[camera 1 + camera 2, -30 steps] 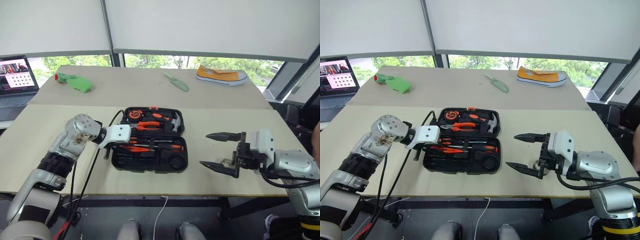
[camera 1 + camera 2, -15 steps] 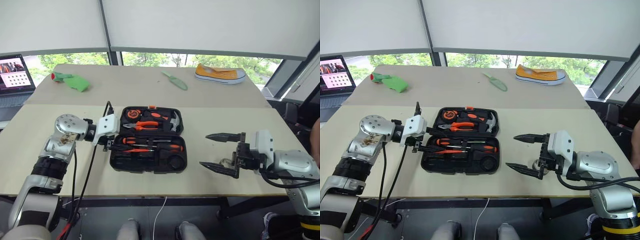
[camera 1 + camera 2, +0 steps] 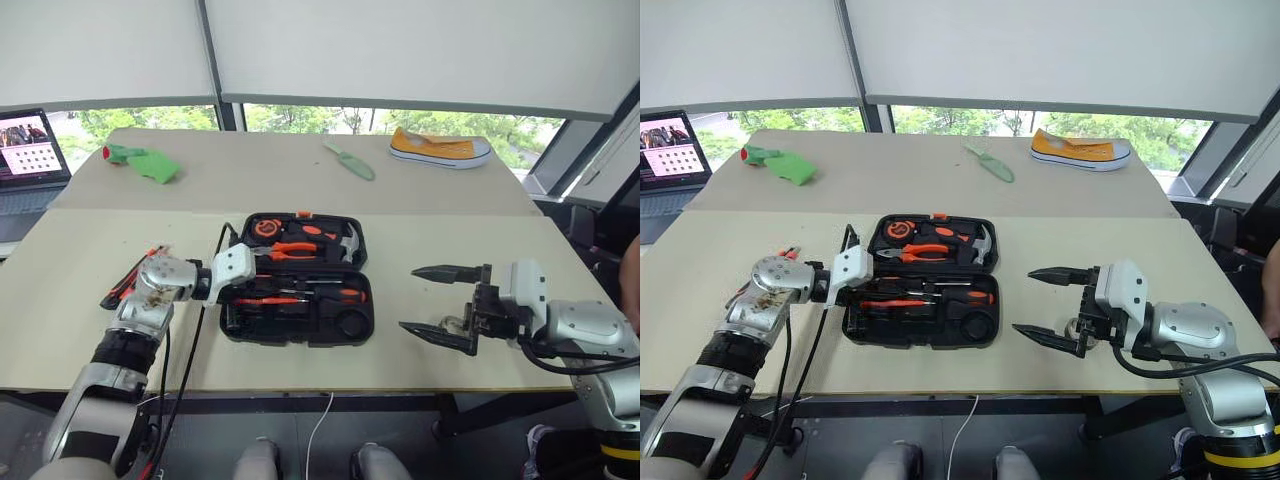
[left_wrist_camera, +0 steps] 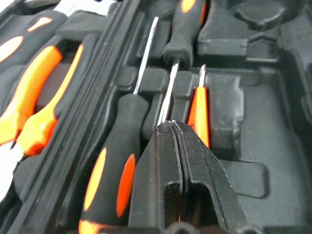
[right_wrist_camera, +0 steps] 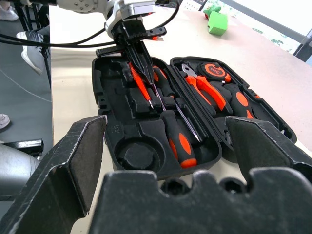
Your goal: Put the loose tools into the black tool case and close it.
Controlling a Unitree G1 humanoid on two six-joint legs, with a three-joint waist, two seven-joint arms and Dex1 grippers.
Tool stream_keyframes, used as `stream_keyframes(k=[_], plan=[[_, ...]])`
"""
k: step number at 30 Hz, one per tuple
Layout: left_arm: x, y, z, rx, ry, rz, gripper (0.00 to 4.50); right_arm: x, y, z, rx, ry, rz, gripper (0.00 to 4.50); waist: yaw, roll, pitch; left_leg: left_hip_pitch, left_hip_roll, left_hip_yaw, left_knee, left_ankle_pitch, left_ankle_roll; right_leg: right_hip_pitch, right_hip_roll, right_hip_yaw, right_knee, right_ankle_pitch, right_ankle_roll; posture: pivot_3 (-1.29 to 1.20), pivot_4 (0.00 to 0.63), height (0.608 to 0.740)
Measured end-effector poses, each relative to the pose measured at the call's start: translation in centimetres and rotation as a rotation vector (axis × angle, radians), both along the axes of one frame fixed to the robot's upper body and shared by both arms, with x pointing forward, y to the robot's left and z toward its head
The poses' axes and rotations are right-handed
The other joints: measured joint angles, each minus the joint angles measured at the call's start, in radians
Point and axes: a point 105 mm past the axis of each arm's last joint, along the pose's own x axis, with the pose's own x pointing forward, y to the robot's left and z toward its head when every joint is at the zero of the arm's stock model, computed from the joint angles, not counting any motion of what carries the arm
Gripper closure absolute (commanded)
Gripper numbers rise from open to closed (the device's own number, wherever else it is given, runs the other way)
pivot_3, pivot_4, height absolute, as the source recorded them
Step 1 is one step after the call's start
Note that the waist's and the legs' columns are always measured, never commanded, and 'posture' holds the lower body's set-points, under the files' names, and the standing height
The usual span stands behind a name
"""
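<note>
Lying open, tool case (image 3: 300, 280) runs w/ screwdrivers (image 5: 178, 139) lengthwise inside; left gripper (image 5: 141, 66) pinched closed, empty, right gripper (image 3: 440, 305) spread wide, empty.

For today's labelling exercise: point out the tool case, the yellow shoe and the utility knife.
tool case (image 3: 300, 332): left eye view, bare front tray.
yellow shoe (image 3: 440, 150): left eye view, its side.
utility knife (image 3: 122, 287): left eye view, orange-and-black handle.

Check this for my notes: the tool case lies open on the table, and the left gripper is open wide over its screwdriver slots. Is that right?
One detail is wrong: the left gripper is shut, not open wide. The left wrist view shows its two fingers pressed together over the screwdrivers. The rest holds: the tool case lies open on the table.
</note>
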Motion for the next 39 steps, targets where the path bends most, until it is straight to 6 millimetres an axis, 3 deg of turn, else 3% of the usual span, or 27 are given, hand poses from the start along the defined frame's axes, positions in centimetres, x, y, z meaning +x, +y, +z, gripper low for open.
stream_keyframes(k=[20,24,28,32,33,36,39], plan=[[-1.1,0.0,-1.1,0.032,0.070,-0.010,4.42,0.1,0.1,-0.4,0.016,0.017,-0.015,0.00,-0.001,0.000,0.000,0.004,0.000,0.000,0.000,0.000,0.000,0.003,0.000,0.001,0.001,0.000,0.000,0.00,0.150,0.740],[-1.7,0.9,-1.5,0.044,0.105,0.006,4.42,0.1,0.2,-0.5,0.016,0.023,-0.012,0.00,-0.002,0.001,0.000,0.005,0.000,0.000,0.000,0.000,0.000,0.002,0.000,0.001,0.002,0.000,0.000,0.00,0.150,0.740],[-1.8,1.8,-0.8,-0.065,0.114,0.055,4.42,0.0,0.4,-0.7,0.017,0.030,-0.006,0.00,-0.003,0.000,0.000,0.004,0.000,0.001,0.000,0.000,0.000,0.000,0.000,0.003,0.006,-0.001,-0.001,0.00,0.150,0.740],[-2.0,2.7,1.2,-0.195,0.065,0.094,4.42,0.0,0.4,-0.8,0.019,0.033,-0.006,0.00,-0.003,0.000,0.000,0.004,0.000,0.001,0.000,0.000,0.000,0.000,0.000,0.003,0.006,-0.001,-0.001,0.00,0.150,0.740],[-2.6,3.7,1.7,-0.236,0.057,0.122,3.92,0.0,0.4,-0.9,0.024,0.035,-0.006,0.00,-0.006,0.000,0.000,0.004,0.000,0.001,0.000,0.000,0.000,-0.001,0.000,0.004,0.005,-0.001,-0.001,0.00,0.150,0.740],[-4.7,8.1,1.7,-0.312,0.052,0.284,3.22,0.0,0.0,-1.5,0.050,0.025,-0.029,0.00,-0.024,0.000,0.000,0.005,0.000,0.001,-0.002,-0.001,0.001,-0.002,0.000,0.004,0.007,-0.003,-0.001,0.00,0.150,0.740],[-6.4,12.4,1.6,-0.403,-0.016,0.495,2.08,0.0,0.2,-1.4,0.072,-0.041,-0.029,0.00,-0.026,0.000,0.000,0.006,0.001,0.002,-0.002,-0.001,0.000,-0.002,0.000,0.004,0.007,-0.004,-0.001,0.00,0.150,0.740]])
